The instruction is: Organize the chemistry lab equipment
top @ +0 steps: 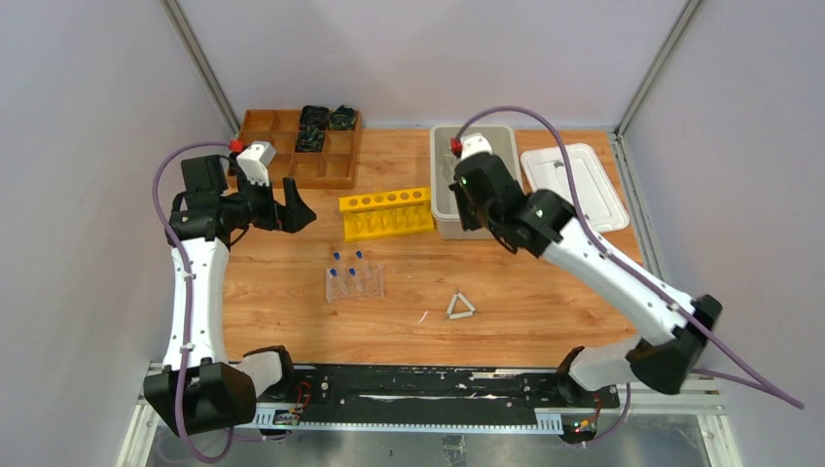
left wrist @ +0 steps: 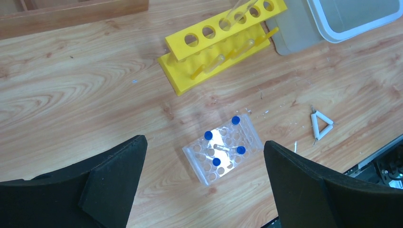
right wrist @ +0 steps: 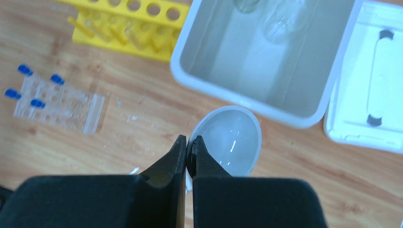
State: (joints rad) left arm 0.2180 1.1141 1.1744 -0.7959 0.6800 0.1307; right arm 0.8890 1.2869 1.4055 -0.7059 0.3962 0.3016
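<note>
Fingers (right wrist: 178, 156) of the right gripper (right wrist: 191, 142) are pressed almost together, pinching the left rim of the white round dish (right wrist: 233, 142). The dish is just outside the near wall of the grey bin (right wrist: 247, 102). It hangs well above the wooden table (top: 545, 292). Inside the bin lie two small clear glass beakers (right wrist: 285, 19), and a white lid (right wrist: 370, 95) lies just beside the bin on its far side from the other gear. The yellow six-hole rack (right wrist: 128, 28) stands close to the bin's other side. Nearer the arms' bases is the clear plastic tube rack (right wrist: 62, 102), holding four small tubes with blue caps (right wrist: 57, 78). The white triangle frame (top: 461, 307) lies flat on the table, apart from the tube rack. The left gripper (left wrist: 204, 142) hovers over the table with its jaws spread wide and nothing between them, looking down on the tube rack. A wooden compartment tray (top: 292, 146) with black items sits at the far left corner.
</note>
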